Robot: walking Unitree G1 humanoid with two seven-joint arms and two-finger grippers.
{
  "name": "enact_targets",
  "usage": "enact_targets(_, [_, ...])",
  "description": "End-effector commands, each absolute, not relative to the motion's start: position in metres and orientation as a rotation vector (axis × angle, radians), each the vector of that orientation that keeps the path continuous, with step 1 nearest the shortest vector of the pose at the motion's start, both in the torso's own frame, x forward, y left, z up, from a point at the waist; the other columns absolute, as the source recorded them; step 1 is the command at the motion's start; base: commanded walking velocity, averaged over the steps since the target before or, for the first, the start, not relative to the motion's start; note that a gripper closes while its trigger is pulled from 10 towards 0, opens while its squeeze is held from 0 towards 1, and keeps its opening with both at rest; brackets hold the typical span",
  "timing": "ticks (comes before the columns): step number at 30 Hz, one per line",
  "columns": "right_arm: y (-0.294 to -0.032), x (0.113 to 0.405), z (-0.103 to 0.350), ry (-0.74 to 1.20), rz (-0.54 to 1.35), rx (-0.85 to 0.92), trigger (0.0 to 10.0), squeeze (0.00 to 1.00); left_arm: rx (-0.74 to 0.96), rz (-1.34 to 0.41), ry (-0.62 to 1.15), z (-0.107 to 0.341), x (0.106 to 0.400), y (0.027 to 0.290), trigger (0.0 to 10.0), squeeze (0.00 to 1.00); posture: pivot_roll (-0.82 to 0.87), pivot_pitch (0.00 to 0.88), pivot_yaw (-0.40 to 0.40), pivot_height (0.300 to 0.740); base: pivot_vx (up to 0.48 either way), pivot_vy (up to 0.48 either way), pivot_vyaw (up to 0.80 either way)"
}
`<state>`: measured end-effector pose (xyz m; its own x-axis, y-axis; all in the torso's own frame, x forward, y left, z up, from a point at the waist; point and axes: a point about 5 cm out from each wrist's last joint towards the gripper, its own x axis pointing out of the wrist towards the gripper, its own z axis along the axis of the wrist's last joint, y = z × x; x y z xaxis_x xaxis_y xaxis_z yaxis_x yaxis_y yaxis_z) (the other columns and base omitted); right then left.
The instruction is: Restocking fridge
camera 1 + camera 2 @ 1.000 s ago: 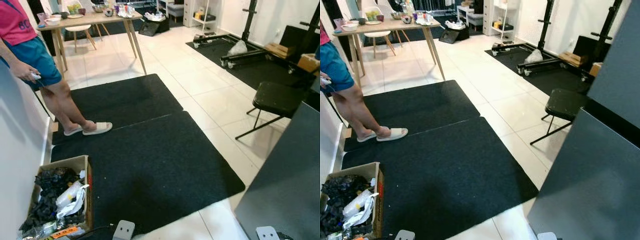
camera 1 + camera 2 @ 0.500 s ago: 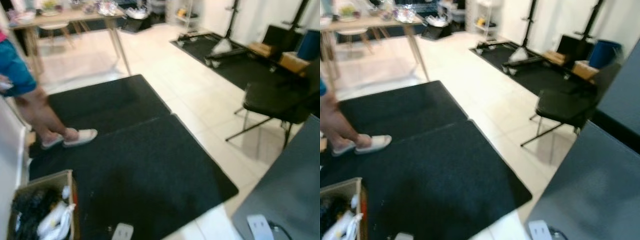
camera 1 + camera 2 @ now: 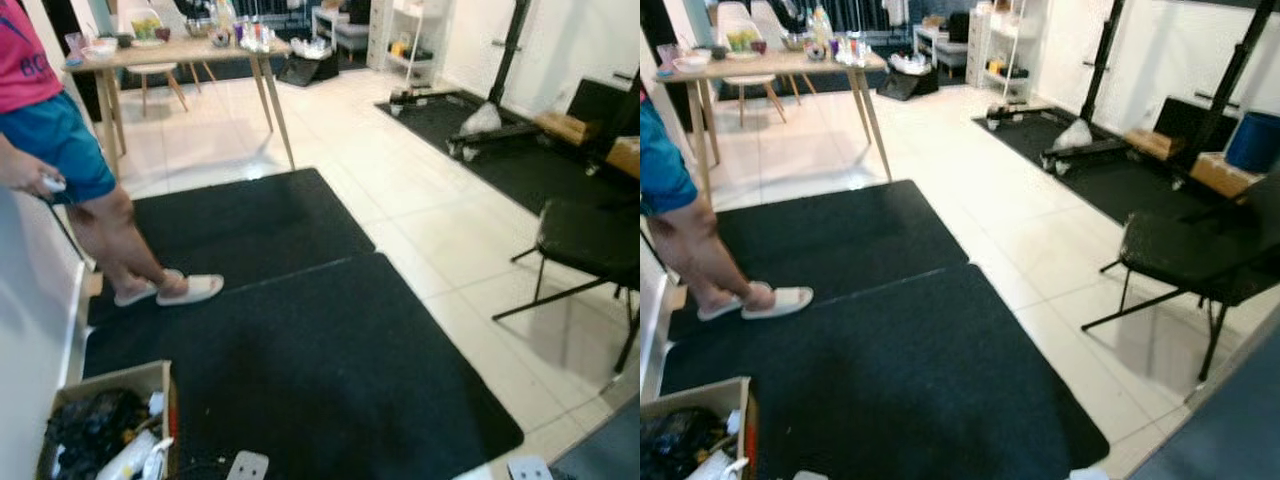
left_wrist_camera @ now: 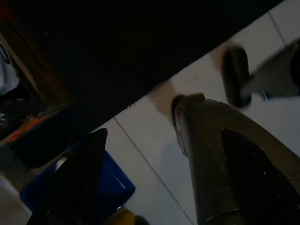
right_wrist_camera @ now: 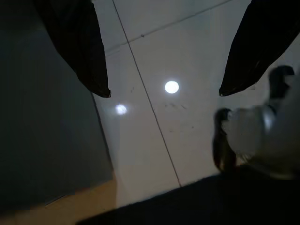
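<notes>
The right gripper [image 5: 164,91] hung over floor tile [image 5: 187,56], fingers [image 5: 77,51] spread wide. Left gripper [image 4: 154,178]: finger spacing could not be determined. A cardboard box [image 3: 110,385] sat on the black mat [image 3: 320,370], near a person [image 3: 60,150].

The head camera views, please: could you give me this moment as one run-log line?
stage: walking, no item held | right gripper: open above floor tiles | ahead: black mats, person at left | cardboard box near left | black chair at right

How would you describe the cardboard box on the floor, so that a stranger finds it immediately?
Start from the large black mat that covers the white tiled floor. At its near left corner, beside the white wall, stands an open cardboard box. It is the only brown container there, stuffed with dark crumpled material and white plastic packaging.
</notes>
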<state>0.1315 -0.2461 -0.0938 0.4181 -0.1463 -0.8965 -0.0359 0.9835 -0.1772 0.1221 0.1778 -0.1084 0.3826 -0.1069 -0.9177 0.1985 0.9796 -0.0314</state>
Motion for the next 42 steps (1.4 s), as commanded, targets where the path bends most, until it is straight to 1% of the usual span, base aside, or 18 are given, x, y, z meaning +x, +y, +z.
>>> enact_targets(1, [-0.247,0.1324,-0.0933,1.138,-0.074,-0.181,10.0,0.0,0.102,-0.203,1.154,-0.1072,0.1256,0.179,10.0,0.0,-0.04,0.0,-0.014,0.738,0.341,0.0,0.0])
enact_targets(42, [-0.2461,0.129,-0.0946,1.147,-0.06,-0.189,10.0,0.0,0.11,-0.209,1.155,-0.1066,0.1259,0.1832,10.0,0.0,-0.05,0.0,-0.012,0.738,0.349,0.0,0.0])
